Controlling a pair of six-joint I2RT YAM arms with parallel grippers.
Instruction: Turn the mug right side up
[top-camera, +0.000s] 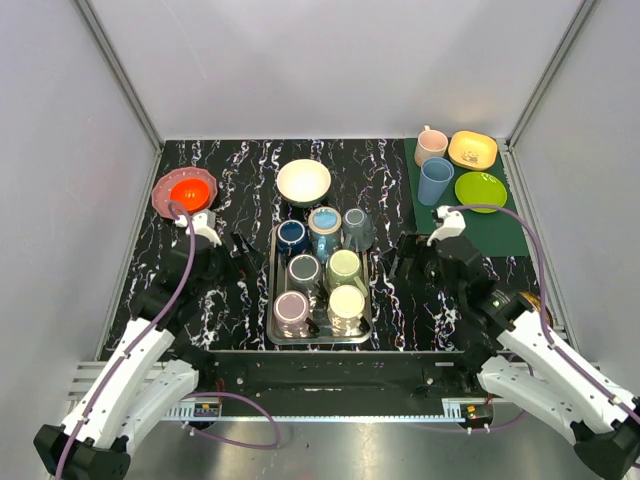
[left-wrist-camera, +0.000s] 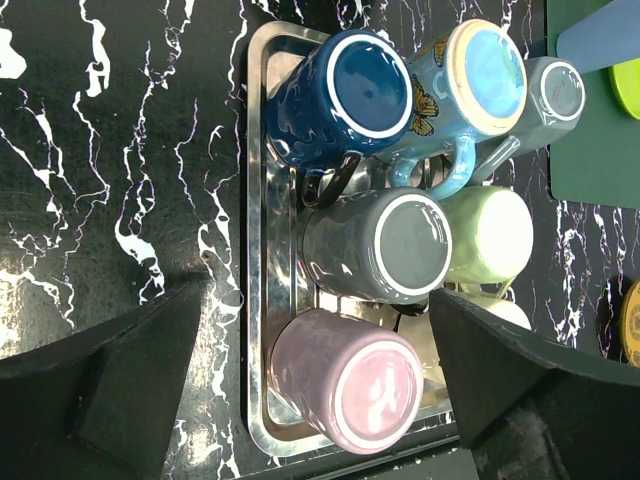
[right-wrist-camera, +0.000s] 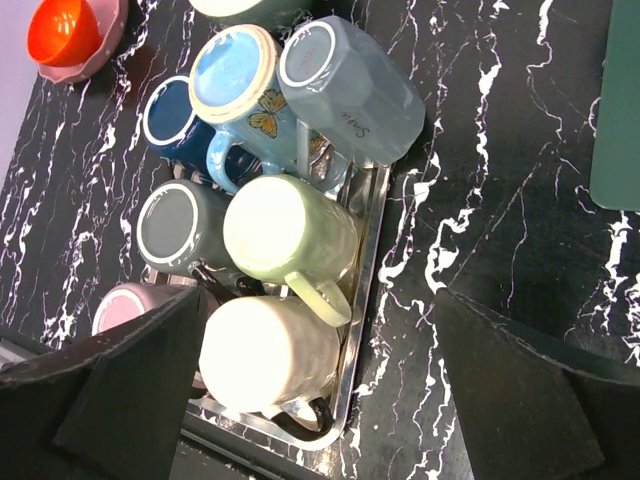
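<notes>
Evidently you had your left claw (left-wrist-camera: 318, 300) spread wide over the black marbled surface (top-camera: 215, 190), just left of the rectangular steel tray (top-camera: 272, 290). Your right claw (right-wrist-camera: 318, 300) gaped likewise on the tray's right. Seven upside-down ceramic mugs (top-camera: 303, 270) crowded that tray at frame centre, a lilac mug (top-camera: 291, 308) at its lower left corner.
</notes>
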